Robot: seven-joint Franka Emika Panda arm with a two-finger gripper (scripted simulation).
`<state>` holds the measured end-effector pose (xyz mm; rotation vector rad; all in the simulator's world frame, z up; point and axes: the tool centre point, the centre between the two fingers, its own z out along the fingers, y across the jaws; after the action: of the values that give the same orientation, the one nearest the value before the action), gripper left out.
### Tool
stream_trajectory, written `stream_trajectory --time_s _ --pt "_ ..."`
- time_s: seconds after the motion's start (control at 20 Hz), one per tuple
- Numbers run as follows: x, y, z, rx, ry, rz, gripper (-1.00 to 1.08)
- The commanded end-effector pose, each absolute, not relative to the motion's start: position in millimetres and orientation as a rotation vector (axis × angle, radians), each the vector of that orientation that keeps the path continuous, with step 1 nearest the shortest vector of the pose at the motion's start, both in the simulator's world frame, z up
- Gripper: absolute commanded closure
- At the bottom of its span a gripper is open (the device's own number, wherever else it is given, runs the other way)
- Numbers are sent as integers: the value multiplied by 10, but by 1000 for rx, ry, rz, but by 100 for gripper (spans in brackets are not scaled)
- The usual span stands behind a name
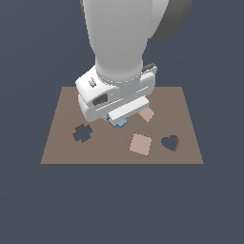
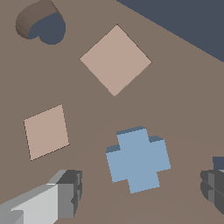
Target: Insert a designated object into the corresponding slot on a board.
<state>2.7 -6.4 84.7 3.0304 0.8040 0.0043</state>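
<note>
I read no text, label, brand, number or sign anywhere in these views; every surface I see is plain.

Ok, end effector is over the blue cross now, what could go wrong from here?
1. The blue cross sits rotated between the open end effector fingers, so closing may catch its arms unevenly and twist it.
2. A tan square tile lies near one finger; descending could nudge it.
3. The cross slot is angled differently, so insertion probably needs rotation.

The brown board (image 2: 183,87) carries a light-blue cross block (image 2: 138,159) between my fingers (image 2: 70,194), with two tan square tiles (image 2: 115,60) beyond them.
</note>
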Motion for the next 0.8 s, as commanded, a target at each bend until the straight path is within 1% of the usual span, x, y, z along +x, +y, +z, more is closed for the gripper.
stream_trajectory --time_s 0.0,0.4,0.75 --pt "27 -82 758 3006 898 5 -92" --pt "33 -122 562 2945 1094 2 -92" --pt "39 -136 501 2922 1154 0 -92"
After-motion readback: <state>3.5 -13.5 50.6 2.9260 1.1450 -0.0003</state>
